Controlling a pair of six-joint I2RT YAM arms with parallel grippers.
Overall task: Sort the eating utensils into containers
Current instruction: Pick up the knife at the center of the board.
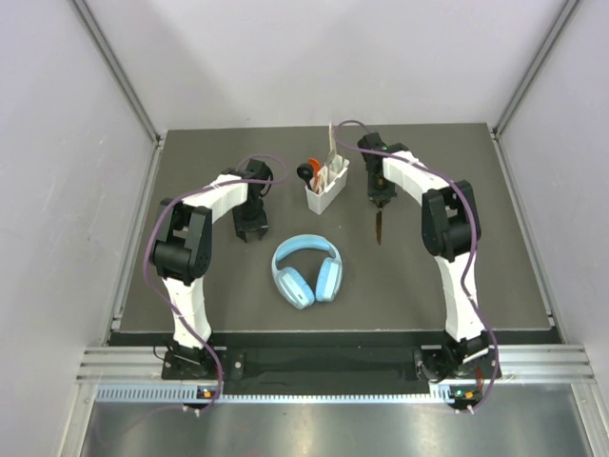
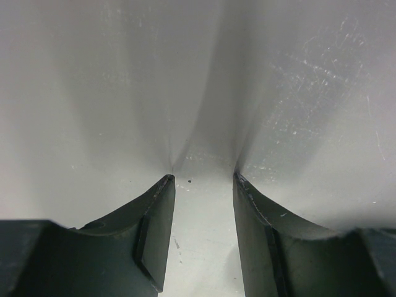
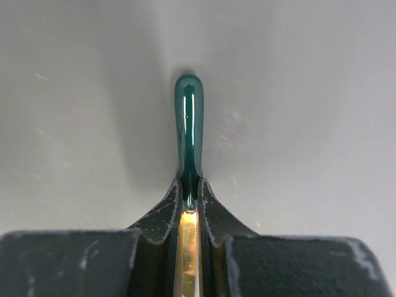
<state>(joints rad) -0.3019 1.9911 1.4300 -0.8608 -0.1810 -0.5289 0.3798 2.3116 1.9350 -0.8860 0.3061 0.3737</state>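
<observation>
The white caddy (image 1: 324, 193) stands at the back middle of the dark mat. It holds an orange-red spoon (image 1: 312, 171), a black scoop and white spoons (image 1: 333, 143). My right gripper (image 1: 379, 198) is just right of the caddy and is shut on a slim utensil (image 1: 379, 227) that reaches toward the near side. In the right wrist view the gripper (image 3: 190, 187) pinches that utensil (image 3: 189, 124), which has a glossy dark-green end beyond the fingertips and a golden part between the fingers. My left gripper (image 1: 251, 229) is left of the caddy, open and empty, and the left wrist view of it (image 2: 204, 180) shows only bare surface.
Light-blue headphones (image 1: 306, 269) lie on the mat (image 1: 190, 314) in front of the caddy, between the two arms. Pale walls enclose the mat on the left, right and back.
</observation>
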